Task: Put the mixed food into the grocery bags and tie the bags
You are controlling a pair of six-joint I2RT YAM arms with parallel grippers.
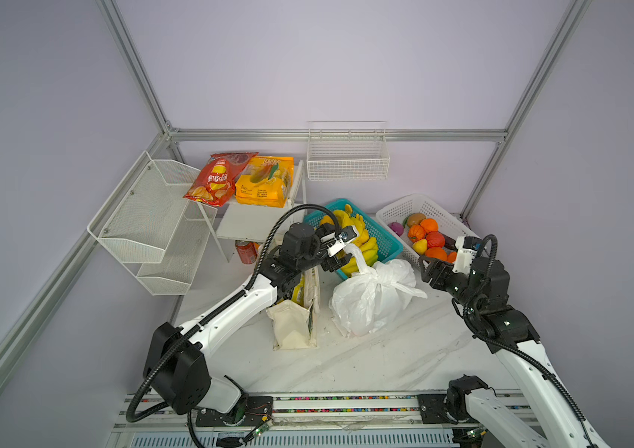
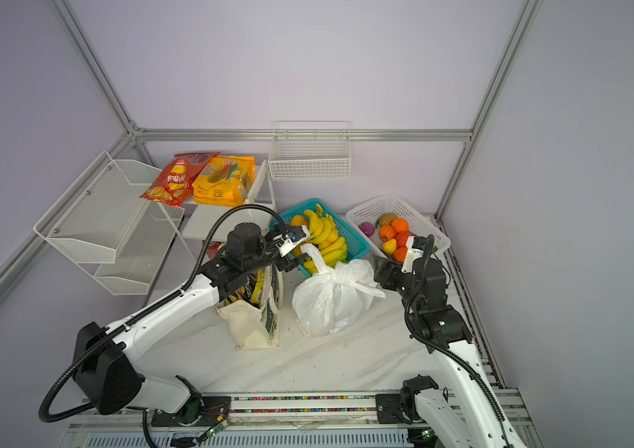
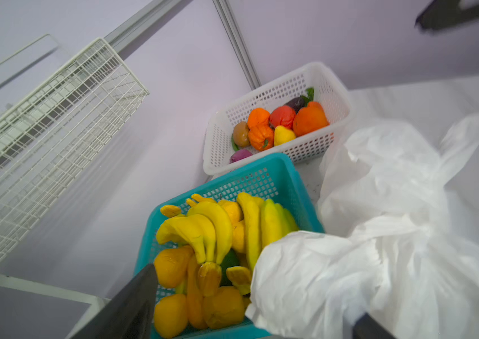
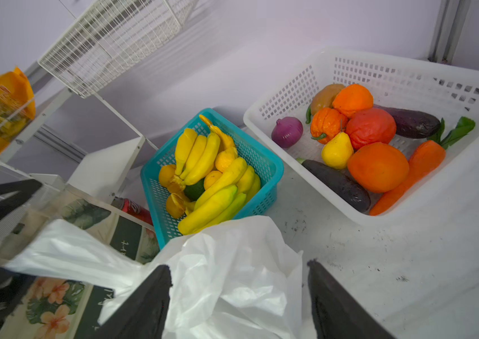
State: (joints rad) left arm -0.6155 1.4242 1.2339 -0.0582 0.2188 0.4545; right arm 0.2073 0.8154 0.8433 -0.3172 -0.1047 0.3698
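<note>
The white plastic carrier bag [image 1: 373, 298] [image 2: 334, 300] sits mid-table, knotted at the top, with one handle sticking up. My left gripper [image 1: 336, 259] [image 3: 251, 318] is open beside that handle, and plastic lies loose between its wide-apart fingers. My right gripper [image 1: 428, 271] [image 4: 239, 293] is open at the bag's right side, over crinkled plastic. The cream canvas tote [image 1: 294, 324] [image 4: 56, 308] stands left of the bag under my left arm, with a yellow and black packet [image 2: 255, 289] in its mouth. Bananas [image 1: 363, 242] [image 3: 214, 229] fill the teal basket [image 1: 391, 242]. An eggplant [image 4: 338, 183] lies in the white basket [image 4: 408, 67].
On the white shelf [image 1: 253, 221] at the back left rest a red chip bag [image 1: 212, 182] and an orange-yellow packet [image 1: 264, 186]. A mesh rack [image 1: 152, 225] hangs on the left wall and a wire basket [image 1: 346, 159] on the back wall. A red can [image 1: 245, 252] stands under the shelf.
</note>
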